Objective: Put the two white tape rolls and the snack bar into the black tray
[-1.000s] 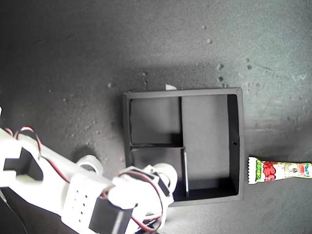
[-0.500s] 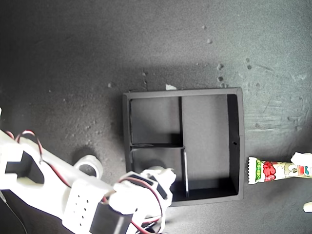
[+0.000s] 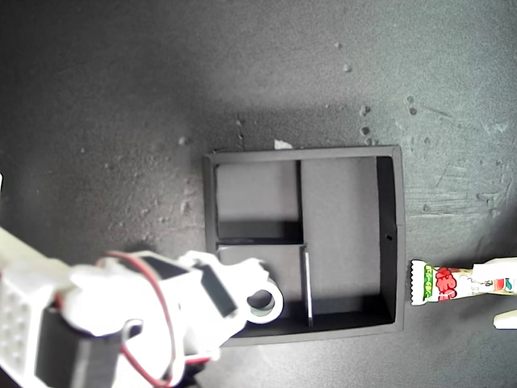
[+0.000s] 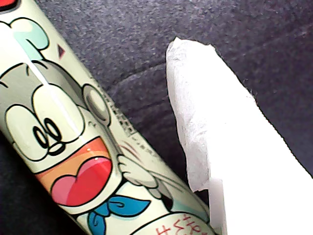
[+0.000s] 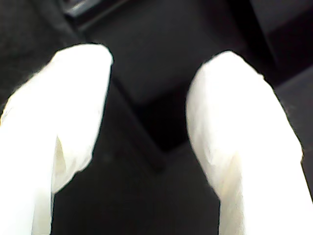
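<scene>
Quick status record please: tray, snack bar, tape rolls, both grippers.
black tray: centre of the exterior view; long compartment bare
snack bar: on the table outside the tray, at the exterior view's right edge
tape roll: one visible, over the small compartment nearer the exterior view's bottom, at the arm's tip; the other not visible
my first gripper: jaws open, either side of the snack bar
my second gripper: jaws open, nothing between, above the tray

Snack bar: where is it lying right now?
The snack bar lies on the dark surface at the exterior view's right edge, just outside the black tray and level with its lower right corner, with my first gripper at it.
</scene>
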Available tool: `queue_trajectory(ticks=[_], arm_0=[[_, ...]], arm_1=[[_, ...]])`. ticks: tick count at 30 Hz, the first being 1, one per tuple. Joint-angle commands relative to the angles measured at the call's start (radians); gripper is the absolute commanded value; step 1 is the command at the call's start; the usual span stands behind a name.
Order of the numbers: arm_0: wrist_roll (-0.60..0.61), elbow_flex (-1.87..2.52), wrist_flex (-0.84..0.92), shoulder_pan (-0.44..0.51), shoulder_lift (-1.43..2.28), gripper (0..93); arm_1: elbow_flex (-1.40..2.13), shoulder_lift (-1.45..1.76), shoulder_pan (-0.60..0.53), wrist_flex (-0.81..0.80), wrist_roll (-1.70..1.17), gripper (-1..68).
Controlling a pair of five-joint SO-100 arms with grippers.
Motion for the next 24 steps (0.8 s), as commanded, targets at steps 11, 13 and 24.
queue_trajectory(ticks=[11,13,24], arm_0=[[-0.080,0.186,0.017,0.081,0.230,10.3],[-0.080,0.186,0.017,0.083,0.219,10.3],[-0.066,0.183,0.017,0.086,0.149,10.3]], arm_1=[[-0.100,0.005,-0.043,0.192,0.348,28.0],[-0.126,0.012,-0.060,0.296,0.428,28.0],[-0.020,0.014,-0.009,0.199,0.336,11.9]])
